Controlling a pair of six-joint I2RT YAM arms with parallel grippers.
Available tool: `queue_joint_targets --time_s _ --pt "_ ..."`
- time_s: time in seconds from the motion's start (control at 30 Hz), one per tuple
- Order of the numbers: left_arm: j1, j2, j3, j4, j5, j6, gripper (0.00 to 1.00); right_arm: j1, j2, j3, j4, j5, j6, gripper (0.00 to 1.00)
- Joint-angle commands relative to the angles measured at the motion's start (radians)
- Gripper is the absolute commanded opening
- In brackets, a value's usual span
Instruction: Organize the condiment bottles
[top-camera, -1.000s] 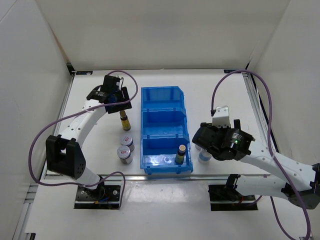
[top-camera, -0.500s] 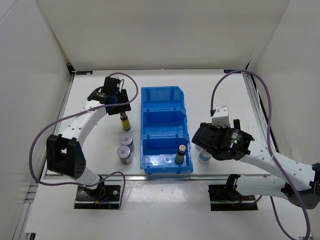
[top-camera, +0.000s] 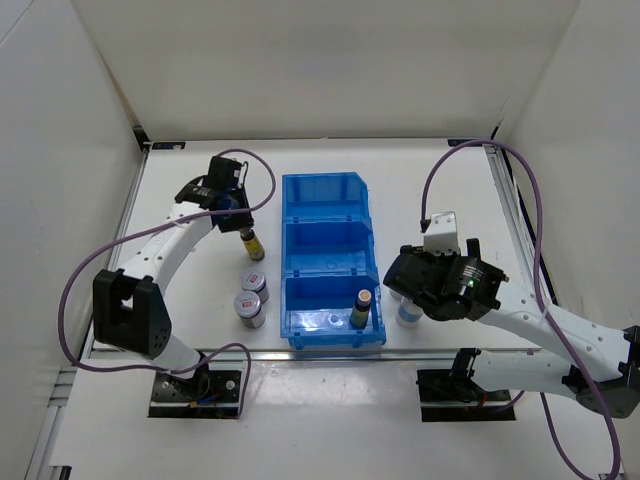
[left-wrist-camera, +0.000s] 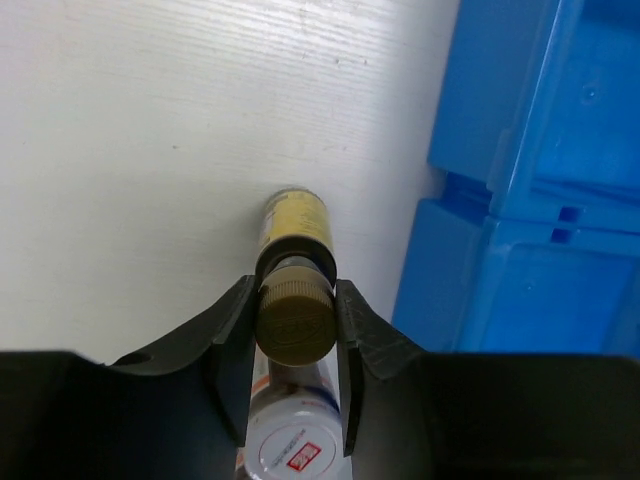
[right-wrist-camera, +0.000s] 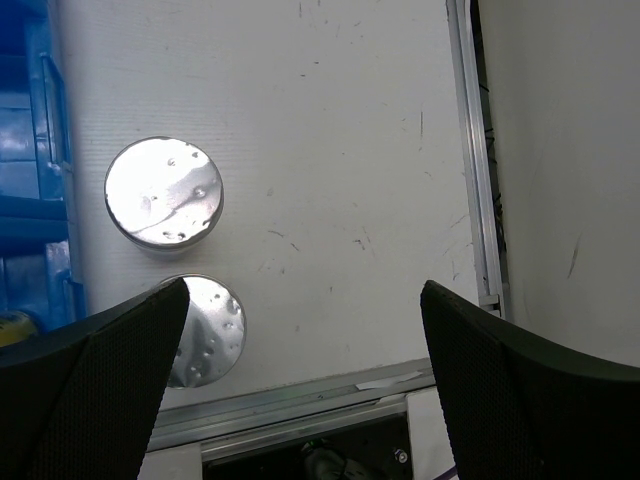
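Observation:
My left gripper (left-wrist-camera: 296, 322) is shut on the tan cap of a dark amber bottle (left-wrist-camera: 296, 218) with a yellow label, which stands on the table left of the blue bin (top-camera: 285, 262). From above, that bottle (top-camera: 250, 243) is under the gripper (top-camera: 245, 231). Two silver-lidded jars (top-camera: 254, 283) (top-camera: 249, 308) stand nearer me; one red-labelled jar (left-wrist-camera: 290, 455) shows below the jaws. A second amber bottle (top-camera: 361, 308) stands in the bin's near compartment. My right gripper (right-wrist-camera: 302, 292) is open and empty above two silver jars (right-wrist-camera: 164, 192) (right-wrist-camera: 205, 330) right of the bin.
The bin's far (top-camera: 325, 192) and middle (top-camera: 330, 245) compartments hold nothing. An aluminium rail (right-wrist-camera: 465, 150) runs along the table's right edge and another (right-wrist-camera: 300, 400) along its near edge. White walls enclose the left, back and right sides.
The left jaws have closed from partly open onto the amber bottle's cap. The right arm and the other containers have not moved.

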Motion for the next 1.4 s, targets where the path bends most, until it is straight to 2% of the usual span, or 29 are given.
queue_joint_targets --time_s 0.0,0.2,0.33,0.5,0.73,0.83,1.03,1.37 --pt "-0.004 -0.121 0.099 -0.034 -0.019 -0.016 0.11 0.005 -0.001 -0.005 -0.046 0.037 0.009 1.00" --pt "-0.025 -0.206 0.287 -0.135 -0.069 0.010 0.11 0.005 -0.010 -0.005 -0.046 0.037 0.009 1.00" --pt "-0.088 -0.227 0.408 -0.190 -0.069 0.028 0.11 0.005 -0.010 -0.005 -0.046 0.037 0.009 1.00" --pt "-0.220 -0.252 0.417 -0.190 -0.012 0.059 0.11 0.005 -0.010 -0.005 -0.046 0.037 0.009 1.00" --pt "-0.386 -0.376 0.264 -0.190 0.121 0.062 0.11 0.005 -0.010 -0.005 -0.046 0.037 0.009 1.00" --pt "-0.436 -0.410 0.212 -0.190 0.131 0.038 0.11 0.005 0.004 -0.005 -0.046 0.037 0.000 1.00" --pt "-0.538 -0.419 0.120 -0.190 0.131 -0.002 0.11 0.005 0.048 -0.005 -0.046 0.037 0.000 1.00" --pt "-0.596 -0.354 -0.011 -0.137 0.005 -0.040 0.11 0.005 0.067 -0.005 -0.037 0.028 0.000 1.00"
